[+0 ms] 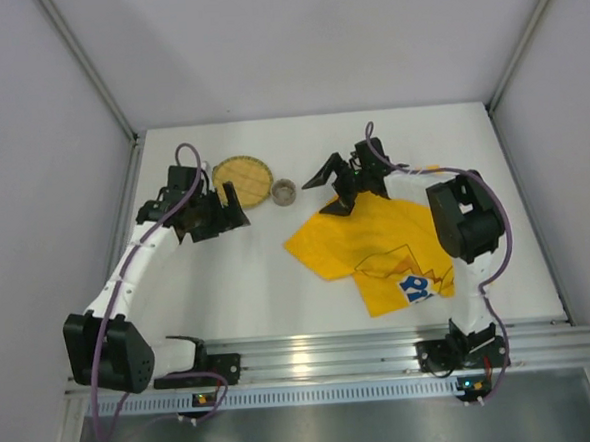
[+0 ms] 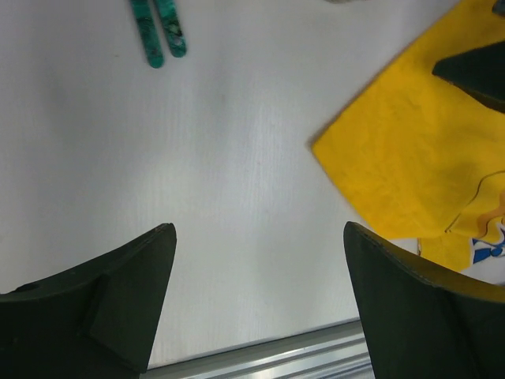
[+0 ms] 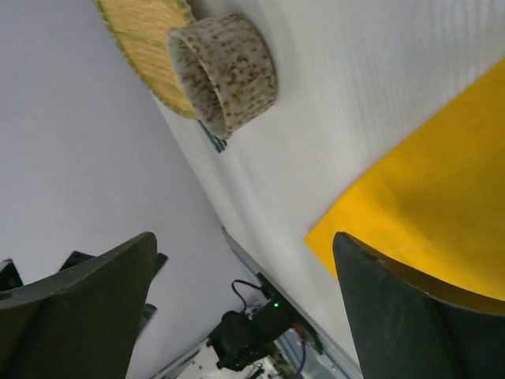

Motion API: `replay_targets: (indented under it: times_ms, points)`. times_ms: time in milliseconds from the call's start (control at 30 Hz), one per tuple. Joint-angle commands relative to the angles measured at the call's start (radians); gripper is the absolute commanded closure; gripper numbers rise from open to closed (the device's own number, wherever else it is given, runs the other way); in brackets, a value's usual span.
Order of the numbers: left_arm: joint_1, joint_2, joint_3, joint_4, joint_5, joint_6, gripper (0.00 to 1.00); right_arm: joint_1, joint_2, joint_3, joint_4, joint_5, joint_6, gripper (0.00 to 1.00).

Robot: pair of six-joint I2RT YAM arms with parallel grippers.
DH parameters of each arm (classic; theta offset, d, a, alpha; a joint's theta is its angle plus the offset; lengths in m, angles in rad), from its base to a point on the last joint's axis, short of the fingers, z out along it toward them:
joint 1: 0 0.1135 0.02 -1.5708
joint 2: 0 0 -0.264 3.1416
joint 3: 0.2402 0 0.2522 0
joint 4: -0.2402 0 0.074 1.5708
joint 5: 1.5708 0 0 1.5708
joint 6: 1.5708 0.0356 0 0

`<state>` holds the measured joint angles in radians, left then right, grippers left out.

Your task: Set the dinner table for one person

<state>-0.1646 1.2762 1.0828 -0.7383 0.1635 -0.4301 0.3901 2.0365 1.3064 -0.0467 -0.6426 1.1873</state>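
Observation:
The white dinner table (image 1: 249,284) carries a round yellow woven plate (image 1: 242,180), a small speckled cup (image 1: 284,192) beside it, and a crumpled yellow cloth with blue print (image 1: 377,251). My left gripper (image 1: 229,213) is open and empty, hovering just in front of the plate; its wrist view shows bare table (image 2: 237,158), two teal chopsticks (image 2: 162,31) and the cloth's corner (image 2: 410,158). My right gripper (image 1: 325,191) is open and empty above the cloth's far-left corner, right of the cup. Its wrist view shows the cup (image 3: 225,71), the plate (image 3: 142,31) and the cloth (image 3: 426,229).
A ribbed aluminium rail (image 1: 323,354) runs along the near edge and also shows in the left wrist view (image 2: 276,359). Grey enclosure walls (image 1: 33,197) stand on the left, right and far sides. The arm bases sit on the rail.

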Motion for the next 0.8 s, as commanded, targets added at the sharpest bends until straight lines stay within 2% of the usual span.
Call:
replay_targets:
  times_ms: [0, 200, 400, 600, 767]
  points:
    - [-0.111, -0.008, 0.002, 0.086, -0.008, -0.053, 0.08, -0.025, -0.057, 0.085, 0.061, -0.031, 0.069, 0.04]
    - [-0.434, 0.156, 0.048, 0.165, -0.030, -0.136, 0.09, -0.195, -0.266, -0.001, -0.184, 0.035, -0.213, 0.02]
    - [-0.652, 0.433, 0.225, 0.182, 0.041, -0.130, 0.08, -0.425, -0.418, -0.120, -0.474, 0.187, -0.490, 0.02]
    - [-0.774, 0.645, 0.370, 0.155, 0.097, -0.151, 0.08, -0.556, -0.499, -0.295, -0.495, 0.193, -0.560, 0.03]
    - [-0.791, 0.747, 0.428, 0.160, 0.179, -0.171, 0.09, -0.588, -0.522, -0.358, -0.496, 0.196, -0.594, 0.03]
